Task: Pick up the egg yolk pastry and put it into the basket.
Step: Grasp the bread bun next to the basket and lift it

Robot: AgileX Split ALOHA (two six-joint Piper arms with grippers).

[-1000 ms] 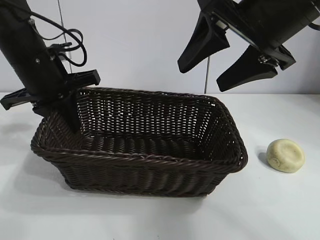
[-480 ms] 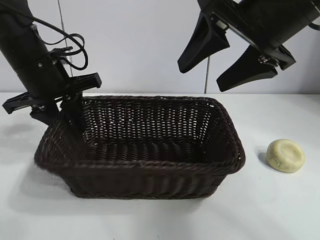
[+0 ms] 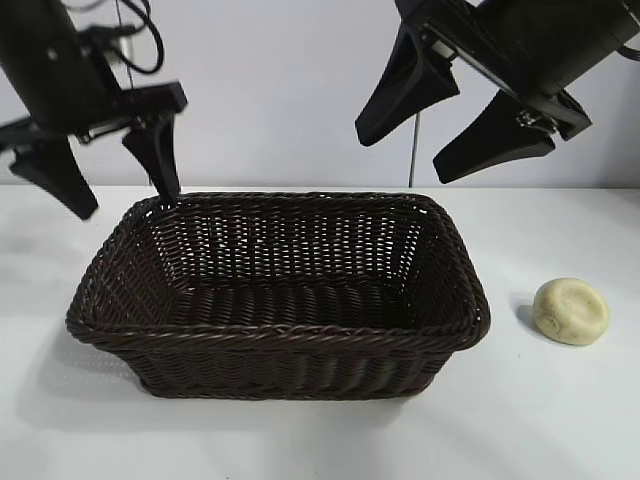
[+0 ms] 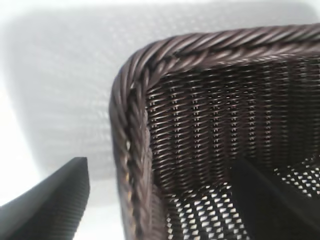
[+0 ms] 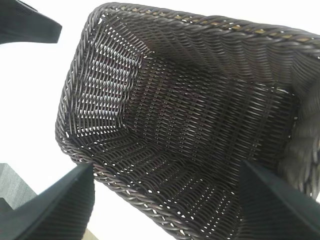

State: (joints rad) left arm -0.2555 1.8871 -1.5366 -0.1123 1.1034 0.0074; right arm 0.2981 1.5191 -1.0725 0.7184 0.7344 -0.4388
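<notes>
Here the left gripper (image 3: 118, 178) is seen at the upper left of the exterior view, its jaws spread and empty above the basket's (image 3: 280, 335) far left corner. The right gripper (image 3: 452, 128) is held at the upper right, jaws likewise spread and empty. The egg yolk pastry (image 3: 571, 311) is found on the white table (image 3: 560, 420) at the right edge, just beside the basket and outside it.

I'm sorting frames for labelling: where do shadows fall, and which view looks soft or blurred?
Exterior view: sharp except for the blurred left gripper; the pastry casts a small shadow toward the basket, which shades the table at its left. Left wrist view: soft, the basket rim smeared, a broad grey shadow on the table beyond it. Right wrist view: weave crisp, the table around it washed out white.
</notes>
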